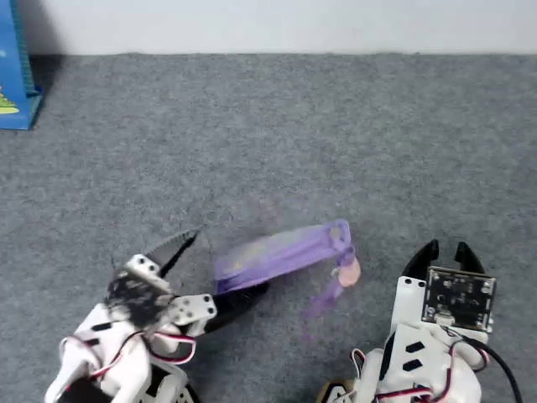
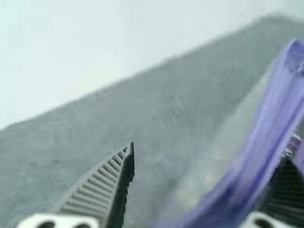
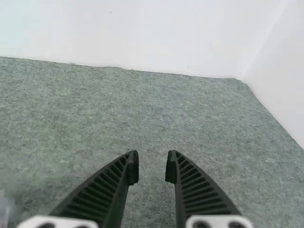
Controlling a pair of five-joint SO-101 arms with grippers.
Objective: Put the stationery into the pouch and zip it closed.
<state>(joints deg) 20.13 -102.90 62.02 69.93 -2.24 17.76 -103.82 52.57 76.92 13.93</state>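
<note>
So the grey carpety worktop takes up pretty much the whole overhead view, with a white wall running along its far edge. Both of your arms sit at the near edge, the left one toward the near left corner and the right one toward the near right corner.

Your left pincer is spread wide apart. The purple pouch runs through that gap. In the left wrist view it lies right up against one finger, while the other finger stands well clear of it, so it's not a pinch from both sides. From there the pouch stretches out toward the right arm, over the near middle of the worktop, and stops short of it. It's up off the worktop, and I can't tell whether the zip is open or shut.

Your right pincer is down by the near edge, pointing at the far wall. Its fingers are parked with a narrow gap and only bare carpet shows between them.

A blue box stands in the far left corner against the wall, well apart from everything else.

The smallest bit is a pinkish charm dangling off the pouch's right-hand end, with a thin purple strap trailing below it.
</note>
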